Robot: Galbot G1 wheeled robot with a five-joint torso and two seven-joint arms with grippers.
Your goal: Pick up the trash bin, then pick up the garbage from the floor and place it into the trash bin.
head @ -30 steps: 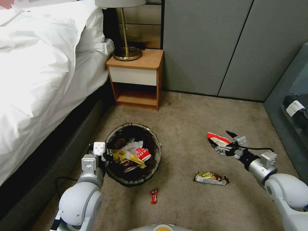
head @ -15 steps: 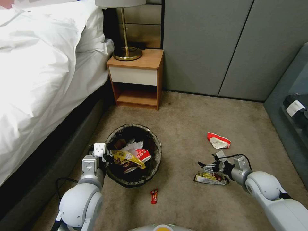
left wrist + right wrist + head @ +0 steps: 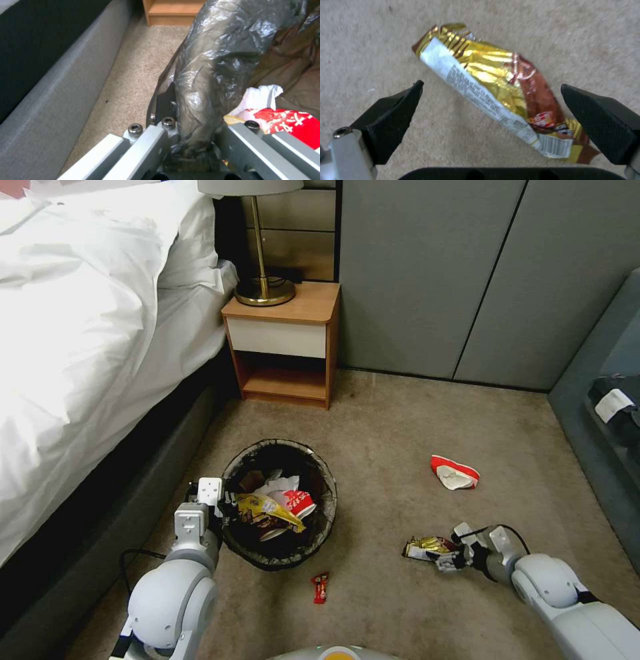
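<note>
While left end effector [image 3: 186, 150] clamps trash bin [image 3: 279, 503] rim, right end effector [image 3: 493, 110] straddles gold wrapper [image 3: 496, 97], wide, partly hiding it.

A wooden nightstand [image 3: 283, 347] bearing a brass lamp [image 3: 261, 280] stands beside the white-sheeted bed [image 3: 87, 327].

Beige carpet [image 3: 393, 420] covers the floor. A wooden nightstand [image 3: 283, 343] with a lamp [image 3: 260, 247] stands between bed [image 3: 87, 333] and grey wall panels [image 3: 460, 273].
</note>
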